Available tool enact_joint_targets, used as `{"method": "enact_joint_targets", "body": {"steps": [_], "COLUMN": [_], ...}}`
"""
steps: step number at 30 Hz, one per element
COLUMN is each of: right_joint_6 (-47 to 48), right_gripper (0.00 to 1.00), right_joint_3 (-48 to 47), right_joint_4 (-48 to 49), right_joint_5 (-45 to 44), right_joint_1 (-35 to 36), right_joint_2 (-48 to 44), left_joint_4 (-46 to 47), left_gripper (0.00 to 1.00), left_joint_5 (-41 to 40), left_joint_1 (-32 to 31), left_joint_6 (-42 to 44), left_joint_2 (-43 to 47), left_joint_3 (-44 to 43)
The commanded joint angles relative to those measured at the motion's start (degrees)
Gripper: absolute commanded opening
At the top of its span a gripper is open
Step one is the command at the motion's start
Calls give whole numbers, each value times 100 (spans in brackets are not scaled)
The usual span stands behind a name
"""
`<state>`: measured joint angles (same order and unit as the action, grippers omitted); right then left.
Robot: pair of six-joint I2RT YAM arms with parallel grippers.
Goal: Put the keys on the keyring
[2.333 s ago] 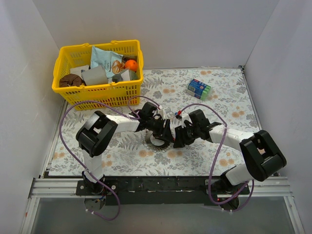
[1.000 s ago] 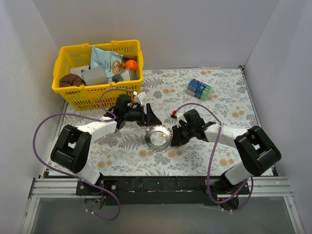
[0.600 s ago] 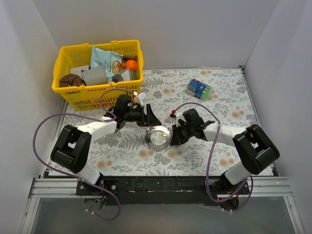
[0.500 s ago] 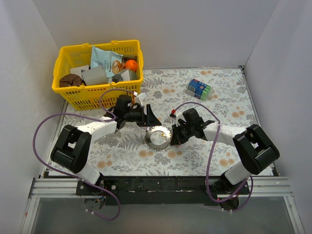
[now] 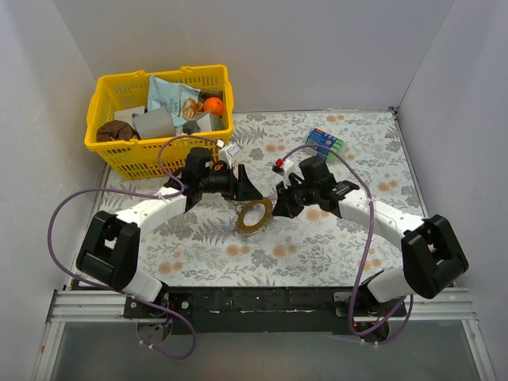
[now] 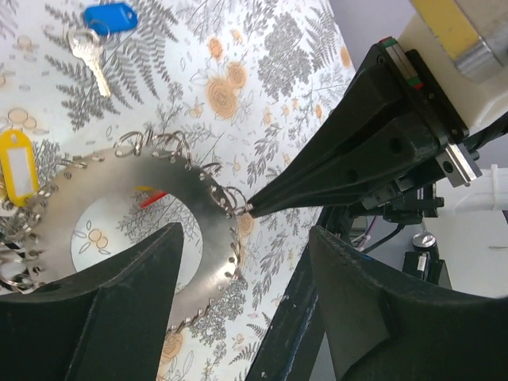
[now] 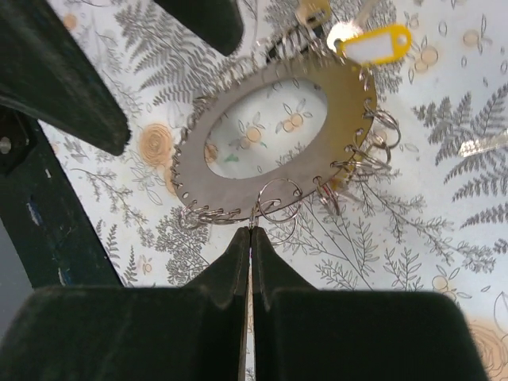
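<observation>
Progress: partial, I judge. Yellow key (image 7: pixel 373 44) looks hung on rim of keyring (image 5: pixel 254 216); blue key (image 6: pixel 109 16) lies loose on cloth (image 5: pixel 357 159), apart from it. My right pincer (image 7: pixel 250 232) is clamped on keyring's edge, holding it tilted mid-table, seemingly lifted. My left pincer (image 6: pixel 248 230) is spread wide above it, empty, arm stretched low toward centre.

Dull metal keyring (image 7: pixel 226 186), glossy yellow plastic key head (image 7: pixel 373 44), matt black right tool (image 7: pixel 250 230)

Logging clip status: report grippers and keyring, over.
Left gripper open by keyring. Right gripper shut on its edge loop. Blue key lies apart. Nothing blocking.
</observation>
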<state>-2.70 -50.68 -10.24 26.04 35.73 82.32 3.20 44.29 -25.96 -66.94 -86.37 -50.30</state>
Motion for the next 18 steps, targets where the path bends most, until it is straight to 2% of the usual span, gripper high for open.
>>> {"method": "enact_joint_targets", "body": {"steps": [1,6,10,18], "right_joint_6": [463,507,955,1841], "right_gripper": [1,1,1,1], "right_joint_3": [-425,-838,-1085,-277], "right_joint_4": [-92,-328,-462,960], "right_joint_5": [507,121,392,1121], "right_joint_1": [31,22,22,22], "right_joint_2": [-340,-367,-304,-1252], "left_joint_4": [-48,75,137,558], "left_gripper": [64,64,64,66], "left_joint_5": [18,53,79,299], "left_joint_1": [3,12,20,55], "left_joint_6": [330,383,418,839], "left_joint_2": [506,726,823,1367], "left_joint_3": [-304,-331,-313,-191]}}
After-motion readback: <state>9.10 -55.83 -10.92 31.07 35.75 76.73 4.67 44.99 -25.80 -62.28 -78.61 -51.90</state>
